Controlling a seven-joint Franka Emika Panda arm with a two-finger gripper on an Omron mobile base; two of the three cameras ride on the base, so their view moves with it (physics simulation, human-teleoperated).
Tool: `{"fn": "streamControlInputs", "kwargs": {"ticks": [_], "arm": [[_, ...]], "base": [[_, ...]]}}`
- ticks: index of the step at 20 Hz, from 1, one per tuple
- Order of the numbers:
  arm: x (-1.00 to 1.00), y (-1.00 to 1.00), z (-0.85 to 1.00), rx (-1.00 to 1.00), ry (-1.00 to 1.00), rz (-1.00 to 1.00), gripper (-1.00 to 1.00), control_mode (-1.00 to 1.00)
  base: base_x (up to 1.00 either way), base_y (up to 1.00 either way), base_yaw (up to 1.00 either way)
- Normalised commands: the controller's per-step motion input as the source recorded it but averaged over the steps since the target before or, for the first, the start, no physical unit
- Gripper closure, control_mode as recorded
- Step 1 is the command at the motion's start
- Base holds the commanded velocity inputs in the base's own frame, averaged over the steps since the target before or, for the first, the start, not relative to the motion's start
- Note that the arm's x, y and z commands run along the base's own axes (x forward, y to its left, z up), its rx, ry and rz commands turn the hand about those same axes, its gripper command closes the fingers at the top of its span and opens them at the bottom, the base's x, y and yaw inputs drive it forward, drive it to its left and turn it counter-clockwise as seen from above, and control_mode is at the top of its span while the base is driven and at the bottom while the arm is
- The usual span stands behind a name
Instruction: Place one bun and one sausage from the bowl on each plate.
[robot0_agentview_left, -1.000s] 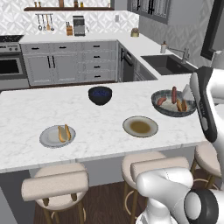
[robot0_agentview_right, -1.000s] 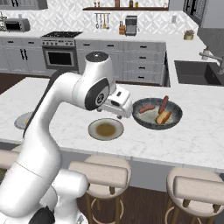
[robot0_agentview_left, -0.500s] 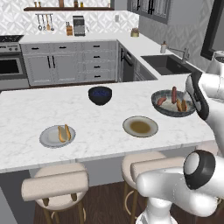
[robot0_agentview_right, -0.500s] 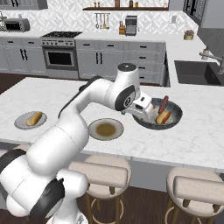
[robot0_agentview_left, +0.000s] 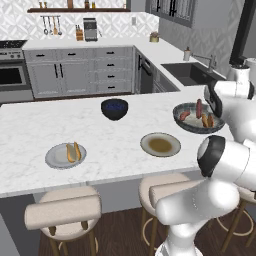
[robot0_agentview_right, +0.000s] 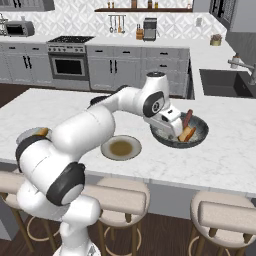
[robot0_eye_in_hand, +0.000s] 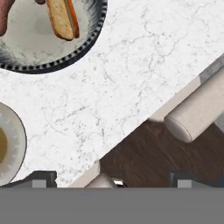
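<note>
The wide grey bowl (robot0_agentview_left: 192, 118) (robot0_agentview_right: 199, 140) stands at the counter's right end and holds sausages (robot0_agentview_left: 199, 106) and a bun (robot0_agentview_right: 186, 134) (robot0_eye_in_hand: 63, 17). The tan-centred plate (robot0_agentview_left: 160, 145) (robot0_agentview_right: 120, 148) (robot0_eye_in_hand: 8, 131) lies bare to the bowl's left. Further left, the light grey plate (robot0_agentview_left: 55, 159) carries a bun. My gripper (robot0_agentview_right: 175, 131) (robot0_eye_in_hand: 111, 179) hangs open and holds nothing. It is over the counter by the bowl's near-left rim, between the bowl and the tan plate. The hand view looks down on the counter's front edge.
A dark navy bowl (robot0_agentview_left: 114, 108) sits toward the back of the counter. Padded stools (robot0_agentview_left: 62, 212) (robot0_agentview_right: 225, 217) stand below the front edge. A sink (robot0_agentview_left: 192, 72) is set in the back right counter. Bare marble lies between the two plates.
The arm has swung right, carrying the open gripper from above the tan plate to the bowl's near-left rim. The food and dishes have not moved.
</note>
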Motion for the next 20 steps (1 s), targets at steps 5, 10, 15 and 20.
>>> {"fn": "streamControlInputs", "kwargs": {"ticks": [5, 10, 15, 20], "arm": [[0.54, -0.01, -0.17, 0.0, 0.0, -0.06, -1.0, -1.0], [0.24, -0.12, -0.1, 0.0, 0.0, -0.01, -1.0, -1.0], [0.14, -0.02, 0.0, 0.0, 0.0, 0.0, -1.0, -1.0], [0.31, -0.16, -0.01, 0.0, 0.0, 0.0, -1.0, -1.0]], "base": [[0.0, 0.0, 0.0], [0.0, 0.0, 0.0], [0.0, 0.0, 0.0], [0.0, 0.0, 0.0]]}}
